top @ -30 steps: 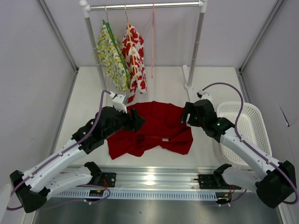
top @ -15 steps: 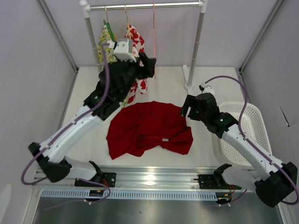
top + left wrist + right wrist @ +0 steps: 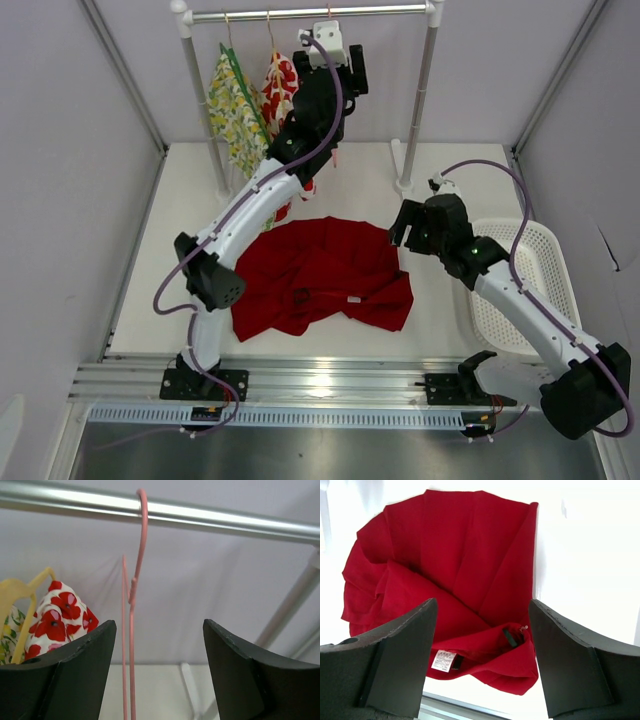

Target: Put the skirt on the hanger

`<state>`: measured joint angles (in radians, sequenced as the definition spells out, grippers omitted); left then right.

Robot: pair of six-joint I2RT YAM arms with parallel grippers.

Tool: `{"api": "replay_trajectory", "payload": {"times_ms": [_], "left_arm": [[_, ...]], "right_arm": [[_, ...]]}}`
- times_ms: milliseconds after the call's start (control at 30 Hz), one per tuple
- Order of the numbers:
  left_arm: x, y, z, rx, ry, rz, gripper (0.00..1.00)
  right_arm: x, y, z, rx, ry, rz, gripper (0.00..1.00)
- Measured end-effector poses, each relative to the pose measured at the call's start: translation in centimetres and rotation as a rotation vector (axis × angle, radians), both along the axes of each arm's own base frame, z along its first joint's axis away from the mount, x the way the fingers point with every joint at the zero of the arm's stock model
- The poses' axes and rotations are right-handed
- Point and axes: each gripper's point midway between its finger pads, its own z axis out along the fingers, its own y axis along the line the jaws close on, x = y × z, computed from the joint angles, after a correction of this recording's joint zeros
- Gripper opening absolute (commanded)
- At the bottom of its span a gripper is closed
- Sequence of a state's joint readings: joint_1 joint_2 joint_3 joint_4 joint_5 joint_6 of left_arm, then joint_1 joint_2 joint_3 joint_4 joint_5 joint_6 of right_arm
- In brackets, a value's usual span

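The skirt (image 3: pixel 320 275), plain deep red, lies crumpled flat on the white table; the right wrist view shows its waistband and white label (image 3: pixel 443 660). The hanger (image 3: pixel 132 630), thin pink wire, hangs by its hook from the steel rail (image 3: pixel 225 522). My left gripper (image 3: pixel 348 80) is raised to the rail and is open (image 3: pixel 159 622); the hanger's wires run between its jaws, close to the left finger and not touching it. My right gripper (image 3: pixel 398 232) hovers open (image 3: pixel 483 601) over the skirt's (image 3: pixel 450 570) right edge, holding nothing.
A yellow-green floral garment (image 3: pixel 235 115) on a green hanger and a white garment with red flowers (image 3: pixel 283 90) hang left of my left gripper. The rack's right post (image 3: pixel 420 100) stands behind the skirt. A white basket (image 3: pixel 530 280) sits at the right.
My left arm has lifted from the skirt's left edge up to the rail, arriving at the pink hanger. The right arm has barely moved. The skirt lies as before.
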<state>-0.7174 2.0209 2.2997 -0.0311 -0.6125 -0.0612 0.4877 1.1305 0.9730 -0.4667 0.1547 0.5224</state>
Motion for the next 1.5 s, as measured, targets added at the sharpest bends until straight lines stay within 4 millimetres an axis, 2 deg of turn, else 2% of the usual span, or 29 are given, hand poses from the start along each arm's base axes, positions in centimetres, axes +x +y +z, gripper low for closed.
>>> {"api": "replay_trajectory", "payload": {"times_ms": [100, 367, 600, 667, 800, 900, 933, 1033, 1500], "left_arm": [[1.0, 0.3, 0.3, 0.017, -0.02, 0.06, 0.76], [2.3, 0.8, -1.0, 0.071, -0.022, 0.123, 0.75], [3.4, 1.6, -1.6, 0.068, -0.021, 0.152, 0.7], [3.8, 2.0, -2.1, 0.07, -0.013, 0.166, 0.61], [4.7, 2.5, -3.0, 0.082, 0.0, 0.185, 0.54], [5.1, 2.7, -3.5, 0.085, 0.006, 0.191, 0.36], [5.1, 2.7, -3.5, 0.087, 0.007, 0.191, 0.23], [5.2, 2.8, -3.5, 0.087, 0.006, 0.189, 0.0], [5.2, 2.7, -2.6, 0.117, -0.028, 0.163, 0.0]], "right_arm": [[0.2, 0.0, 0.1, 0.011, -0.004, 0.01, 0.78], [0.9, -0.7, 0.5, 0.04, -0.014, 0.021, 0.78], [1.0, -0.5, 0.5, 0.05, -0.021, 0.046, 0.77], [1.1, -0.5, 0.5, 0.056, -0.021, 0.052, 0.77], [1.0, -0.9, 0.0, 0.061, -0.008, 0.052, 0.77], [1.2, -1.0, 0.1, 0.068, -0.011, 0.053, 0.76], [1.3, -1.0, 0.2, 0.069, -0.014, 0.053, 0.75], [1.4, -1.0, 0.3, 0.076, -0.019, 0.058, 0.74], [1.5, -1.1, 0.5, 0.076, -0.027, 0.068, 0.73]]}}
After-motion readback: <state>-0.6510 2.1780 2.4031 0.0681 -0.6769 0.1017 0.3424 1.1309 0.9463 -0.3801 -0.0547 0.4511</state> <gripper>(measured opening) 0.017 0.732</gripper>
